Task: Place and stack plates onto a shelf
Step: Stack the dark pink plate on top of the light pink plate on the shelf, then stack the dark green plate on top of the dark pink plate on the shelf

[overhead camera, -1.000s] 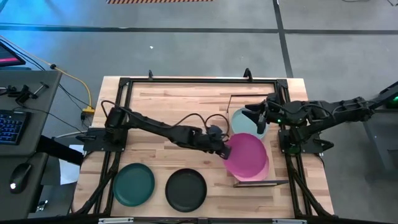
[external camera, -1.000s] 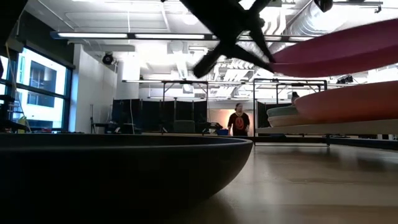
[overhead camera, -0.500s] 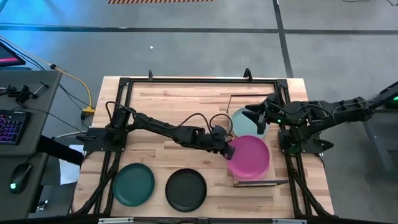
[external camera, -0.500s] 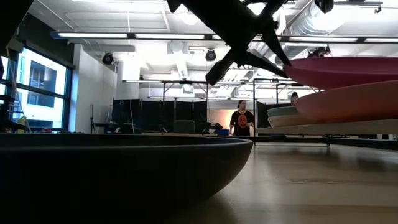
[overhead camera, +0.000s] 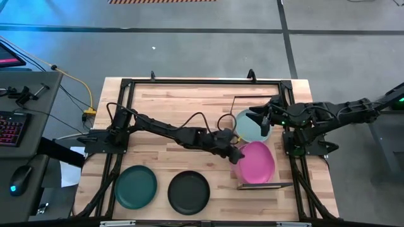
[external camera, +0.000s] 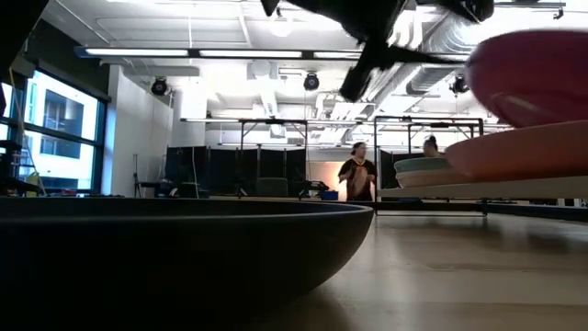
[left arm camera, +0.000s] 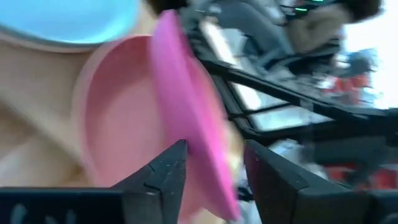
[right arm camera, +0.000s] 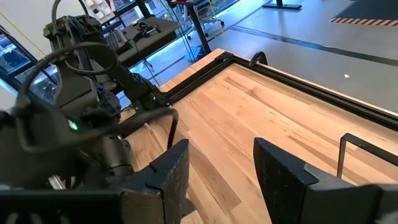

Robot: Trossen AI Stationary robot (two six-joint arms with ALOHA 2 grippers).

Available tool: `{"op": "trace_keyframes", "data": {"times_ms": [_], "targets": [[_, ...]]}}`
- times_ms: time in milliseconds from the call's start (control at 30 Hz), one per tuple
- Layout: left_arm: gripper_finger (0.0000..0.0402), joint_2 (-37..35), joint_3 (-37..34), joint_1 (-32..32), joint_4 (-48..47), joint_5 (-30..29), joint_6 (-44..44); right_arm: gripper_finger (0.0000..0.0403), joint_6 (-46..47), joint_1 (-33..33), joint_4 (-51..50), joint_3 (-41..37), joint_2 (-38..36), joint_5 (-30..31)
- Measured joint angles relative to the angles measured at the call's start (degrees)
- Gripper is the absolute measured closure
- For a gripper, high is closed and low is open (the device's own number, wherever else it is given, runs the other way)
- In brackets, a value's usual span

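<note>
The magenta plate (overhead camera: 257, 162) lies on the light pink plate (left arm camera: 118, 124) at the near end of the shelf (external camera: 478, 191). The pale teal plate (overhead camera: 248, 126) sits on the shelf's far end. My left gripper (overhead camera: 236, 155) is open at the magenta plate's left rim, and that rim runs between its fingers in the left wrist view. My right gripper (overhead camera: 261, 119) hangs open over the teal plate's right side with nothing between its fingers. The dark green plate (overhead camera: 136, 186) and the black plate (overhead camera: 189, 192) lie flat on the table near its front edge. My left gripper has the magenta plate's left rim (left arm camera: 202, 152) standing between its open fingers, which come from the table's left, slanting down. Whether either finger touches the rim I cannot tell. The plate rests on the light pink plate below it.
A black metal frame (overhead camera: 189, 82) runs around the tabletop. The shelf's thin wire frame (overhead camera: 235, 104) stands up beside the teal plate. Bare wood lies between the left arm and the far edge. People (external camera: 358, 175) stand in the room far behind the table.
My left gripper has opened and tipped its fingers upward, letting go of the magenta plate. The plate, held tilted and overhanging the shelf's left side a second ago, has sunk onto the light pink plate and shifted toward the table's right.
</note>
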Motion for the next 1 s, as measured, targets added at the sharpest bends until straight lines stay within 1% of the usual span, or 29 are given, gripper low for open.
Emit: {"op": "trace_keyframes", "data": {"times_ms": [100,233,367,467,533,633,700,800,867,933,1000], "targets": [[0.0234,-0.1,0.0,0.1,2.6,2.9,0.8,0.0242,0.0,0.0,-0.1,0.0,0.0,0.0],[0.0223,-0.1,0.0,1.1,1.0,5.6,4.2,0.0242,0.0,0.0,-0.1,0.0,0.0,0.0],[0.0223,-0.2,0.0,3.5,-2.3,10.5,7.9,0.0242,0.2,0.0,-0.1,0.0,0.0,0.0],[0.0226,-2.4,0.0,5.1,-7.2,11.0,13.3,0.0242,0.2,0.0,-0.1,0.0,0.0,-0.1],[0.0227,-5.2,-0.2,5.6,-11.5,9.3,18.1,0.0242,0.2,0.0,-0.1,0.0,0.0,-1.2],[0.0229,-10.6,-2.4,5.9,-14.4,5.0,25.1,0.0242,0.2,0.0,-0.2,0.0,0.0,-2.4],[0.0229,-15.4,-5.6,5.8,-16.0,0.6,28.2,0.0242,0.2,0.0,-0.3,0.0,0.0,-2.7],[0.0229,-23.8,-13.0,5.4,-14.9,-6.5,28.5,0.0242,0.1,0.0,-0.8,0.0,0.0,-2.7],[0.0229,-29.3,-19.3,5.2,-11.6,-9.7,28.4,0.0242,0.1,0.0,-1.0,0.0,0.1,-2.7],[0.0229,-35.2,-26.6,4.7,-7.1,-10.8,27.5,0.0242,0.0,0.0,-0.7,0.0,0.4,-2.6],[0.0229,-40.7,-33.7,3.6,1.2,-11.0,27.4,0.0242,0.0,0.0,-1.0,0.0,0.9,-2.6]]}}
